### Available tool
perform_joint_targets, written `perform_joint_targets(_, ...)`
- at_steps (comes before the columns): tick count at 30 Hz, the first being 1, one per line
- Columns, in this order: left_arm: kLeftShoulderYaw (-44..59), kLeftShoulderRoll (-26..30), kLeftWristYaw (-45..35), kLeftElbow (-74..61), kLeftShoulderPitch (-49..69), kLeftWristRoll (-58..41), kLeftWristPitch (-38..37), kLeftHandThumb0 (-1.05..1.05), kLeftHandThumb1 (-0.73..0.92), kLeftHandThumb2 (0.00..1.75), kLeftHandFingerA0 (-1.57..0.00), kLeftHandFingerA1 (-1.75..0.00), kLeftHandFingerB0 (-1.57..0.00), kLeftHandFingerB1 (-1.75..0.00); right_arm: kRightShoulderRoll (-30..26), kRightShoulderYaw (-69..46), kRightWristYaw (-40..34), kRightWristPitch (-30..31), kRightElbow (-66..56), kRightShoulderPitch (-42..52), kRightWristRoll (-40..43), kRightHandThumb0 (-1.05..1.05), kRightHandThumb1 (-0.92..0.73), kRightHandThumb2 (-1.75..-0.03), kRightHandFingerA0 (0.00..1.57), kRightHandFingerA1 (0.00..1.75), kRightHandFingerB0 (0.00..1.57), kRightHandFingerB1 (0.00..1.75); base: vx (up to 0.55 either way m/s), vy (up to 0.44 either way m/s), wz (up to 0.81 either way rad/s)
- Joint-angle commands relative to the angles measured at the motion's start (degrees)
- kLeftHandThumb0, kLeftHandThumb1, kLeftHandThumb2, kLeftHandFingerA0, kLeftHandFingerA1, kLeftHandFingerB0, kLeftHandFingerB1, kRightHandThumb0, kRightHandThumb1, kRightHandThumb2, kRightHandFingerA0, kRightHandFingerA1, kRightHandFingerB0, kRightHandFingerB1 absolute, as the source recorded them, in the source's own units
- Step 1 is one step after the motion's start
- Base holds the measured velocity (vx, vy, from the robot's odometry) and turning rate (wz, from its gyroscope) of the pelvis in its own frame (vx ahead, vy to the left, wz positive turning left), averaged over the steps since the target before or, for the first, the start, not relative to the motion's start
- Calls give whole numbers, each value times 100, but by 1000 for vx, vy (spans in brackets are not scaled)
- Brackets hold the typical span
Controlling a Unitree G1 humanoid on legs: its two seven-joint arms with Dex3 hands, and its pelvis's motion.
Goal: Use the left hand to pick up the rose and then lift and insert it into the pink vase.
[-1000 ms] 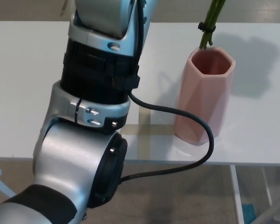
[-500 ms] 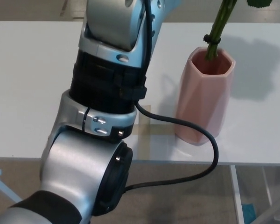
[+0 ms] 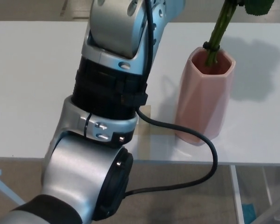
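Note:
The pink faceted vase [image 3: 204,95] stands upright on the white table [image 3: 32,84], right of centre. The rose's green stem [image 3: 218,33] slants down from the top edge, and its lower end sits inside the vase mouth. A leaf [image 3: 257,6] shows at the top right; the flower head is out of frame. My left arm [image 3: 107,102] fills the picture's left and centre and reaches up past the top edge. The left hand itself is out of frame, as is the right hand.
A black cable [image 3: 196,154] loops from the left arm past the vase base and over the table's front edge. Tan tape marks [image 3: 144,130] lie on the table near the vase. Below the edge, floor and a table leg [image 3: 237,193] show.
The stem has come down and entered the vase mouth; a second ago its end hung above the rim. The left arm has shifted slightly right and forward.

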Motion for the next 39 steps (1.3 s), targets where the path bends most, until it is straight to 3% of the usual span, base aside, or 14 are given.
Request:
perform_joint_targets(1,-58,-50,47,-90,127,13,-81,-18,83,64,-94,-147,-76,-79,-44,8,62,59,-12,38,-15,-28,-55,-55,72,51,62,46,0,0,0)
perform_joint_targets(9,-84,-88,63,-30,227,13,-133,-19,83,64,-95,-147,-76,-78,-53,-17,140,26,-42,42,16,-26,-55,-55,72,51,61,47,0,0,0)
perform_joint_targets(22,-258,-177,176,147,302,135,-263,-18,80,67,-83,-150,-79,-75,-65,17,157,62,-60,8,-19,-25,-54,-55,71,52,60,47,0,0,0)
perform_joint_targets(39,-359,-210,99,183,482,80,-317,-18,82,64,-93,-145,-78,-85,-51,23,185,76,-58,-38,-4,-25,-54,-56,70,51,59,46,0,0,0)
